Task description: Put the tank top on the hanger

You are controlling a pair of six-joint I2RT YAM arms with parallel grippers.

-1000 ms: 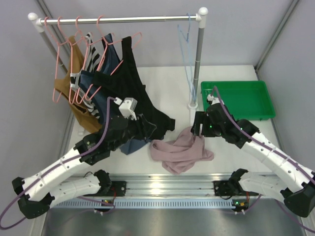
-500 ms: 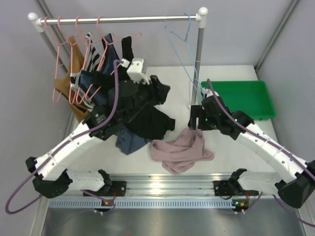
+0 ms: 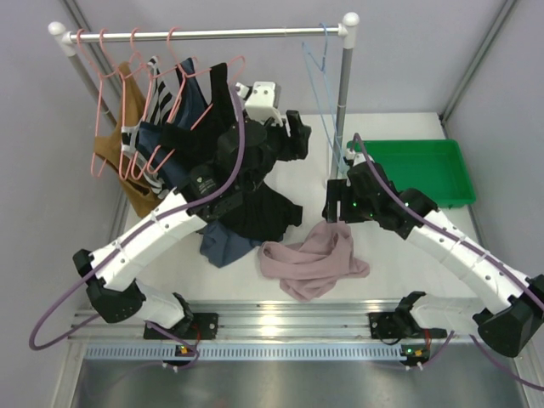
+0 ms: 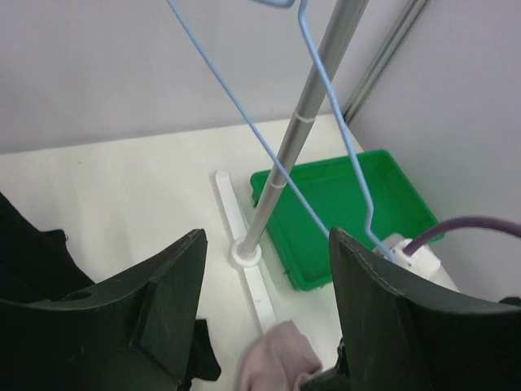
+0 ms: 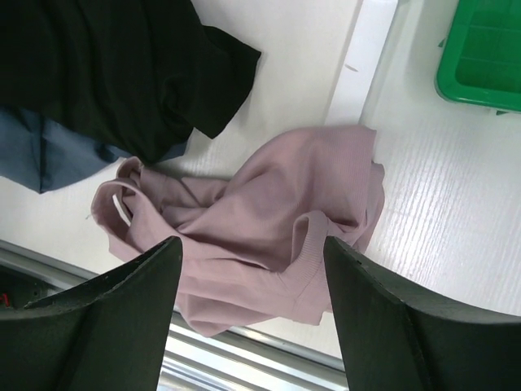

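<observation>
Top view: the tank top (image 3: 310,259) lies crumpled near the middle of the counter's near edge. The hanger (image 3: 325,76) hangs from the rail (image 3: 212,34) toward the far right corner, and a tray (image 3: 425,202) sits by the right edge. The left gripper (image 3: 299,140) is beside the hanger, and the right gripper (image 3: 333,208) is over the tank top.

Left wrist: jaws wide, holding nothing, with the hanger's wires beyond them.

Right wrist: jaws wide, just above the tank top.

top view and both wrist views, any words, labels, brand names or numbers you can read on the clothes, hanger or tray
No text can be read in any view.
The tank top is plain fabric with no print or visible tag.
The hanger is bare blue wire.
The green tray shows no label or marking.
</observation>
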